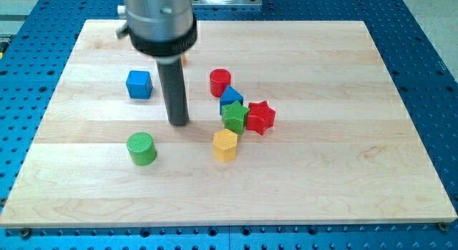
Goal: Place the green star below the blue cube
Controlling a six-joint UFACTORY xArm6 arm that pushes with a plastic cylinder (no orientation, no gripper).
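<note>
The green star lies near the board's middle, touching a red star on its right and a blue block just above it. The blue cube sits apart toward the view's left. My tip rests on the board between the blue cube and the green star, left of the star and below-right of the cube, touching neither.
A green cylinder stands at lower left of the tip. A yellow hexagonal block lies below the green star. A red cylinder stands above the blue block. A small yellow piece peeks from behind the rod.
</note>
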